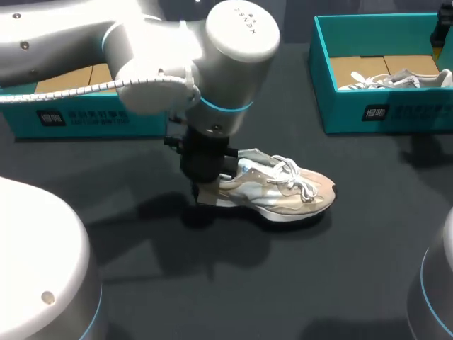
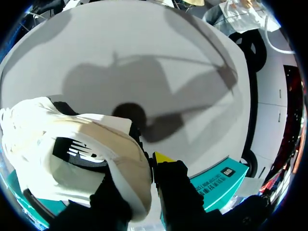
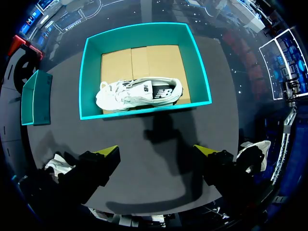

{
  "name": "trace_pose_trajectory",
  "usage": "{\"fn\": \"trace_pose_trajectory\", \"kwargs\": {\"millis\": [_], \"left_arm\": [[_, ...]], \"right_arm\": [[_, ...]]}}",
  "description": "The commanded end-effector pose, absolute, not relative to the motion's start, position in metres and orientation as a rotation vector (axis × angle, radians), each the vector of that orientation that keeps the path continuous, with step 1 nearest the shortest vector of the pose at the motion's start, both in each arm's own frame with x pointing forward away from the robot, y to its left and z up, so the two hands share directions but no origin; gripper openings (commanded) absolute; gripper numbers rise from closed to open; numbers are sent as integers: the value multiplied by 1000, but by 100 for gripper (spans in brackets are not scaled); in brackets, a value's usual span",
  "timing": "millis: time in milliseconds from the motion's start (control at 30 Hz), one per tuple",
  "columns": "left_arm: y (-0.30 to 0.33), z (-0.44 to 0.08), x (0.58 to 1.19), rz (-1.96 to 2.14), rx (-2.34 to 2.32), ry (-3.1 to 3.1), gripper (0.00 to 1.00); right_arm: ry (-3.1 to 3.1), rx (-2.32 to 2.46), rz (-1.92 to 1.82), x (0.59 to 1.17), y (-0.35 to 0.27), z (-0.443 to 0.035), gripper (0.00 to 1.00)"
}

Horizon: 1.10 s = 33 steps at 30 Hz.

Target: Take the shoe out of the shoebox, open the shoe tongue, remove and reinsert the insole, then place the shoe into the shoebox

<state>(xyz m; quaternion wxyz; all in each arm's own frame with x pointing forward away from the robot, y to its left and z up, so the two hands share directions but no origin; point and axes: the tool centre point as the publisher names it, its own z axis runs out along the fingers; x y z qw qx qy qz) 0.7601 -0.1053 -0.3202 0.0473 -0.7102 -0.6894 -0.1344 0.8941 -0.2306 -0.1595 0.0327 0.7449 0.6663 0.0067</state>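
Note:
A beige and white shoe (image 1: 283,188) is held in the air above the middle of the dark table, toe pointing right, laces loose. My left gripper (image 1: 205,191) holds it up by its heel end and is shut on the heel. In the left wrist view the heel collar (image 2: 72,154) sits between the two dark fingers, with one yellow tip (image 2: 163,158) pressed against it. My right gripper (image 3: 156,150) hangs open and holds nothing, high above the near wall of the right teal shoebox (image 3: 144,111). A white shoe (image 3: 139,94) lies inside that box.
The right shoebox (image 1: 382,110) stands at the back right with the white shoe (image 1: 396,79) on its cardboard floor. A second teal box (image 1: 85,117) stands at the back left, behind my left arm. Dark table lies in front of the shoe.

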Motion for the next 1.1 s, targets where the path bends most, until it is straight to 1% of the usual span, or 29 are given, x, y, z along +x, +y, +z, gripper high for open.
{"fn": "trace_pose_trajectory", "kwargs": {"millis": [33, 433, 867, 900, 967, 1000, 1067, 1100], "left_arm": [[-110, -336, 752, -412, -2175, -2110, 0], [-112, -361, 734, -401, -2196, -2089, 0], [-112, -375, 731, -404, -2183, -2077, 0], [-112, -376, 731, -403, -2183, -2077, 4], [-112, -376, 731, -404, -2183, -2078, 25], [-112, -377, 732, -405, -2181, -2079, 31], [-112, -377, 732, -407, -2179, -2080, 46], [-112, -377, 732, -407, -2178, -2083, 65]], "right_arm": [[2050, 2293, 19, 894, -230, -160, 100], [2050, 2293, 19, 894, -230, -160, 100], [2050, 2293, 19, 894, -230, -160, 100], [2050, 2293, 19, 894, -230, -160, 100], [2050, 2293, 19, 894, -230, -160, 100], [2050, 2293, 19, 894, -230, -160, 100], [2050, 2293, 19, 894, -230, -160, 100], [2050, 2293, 19, 894, -230, -160, 100]]}}
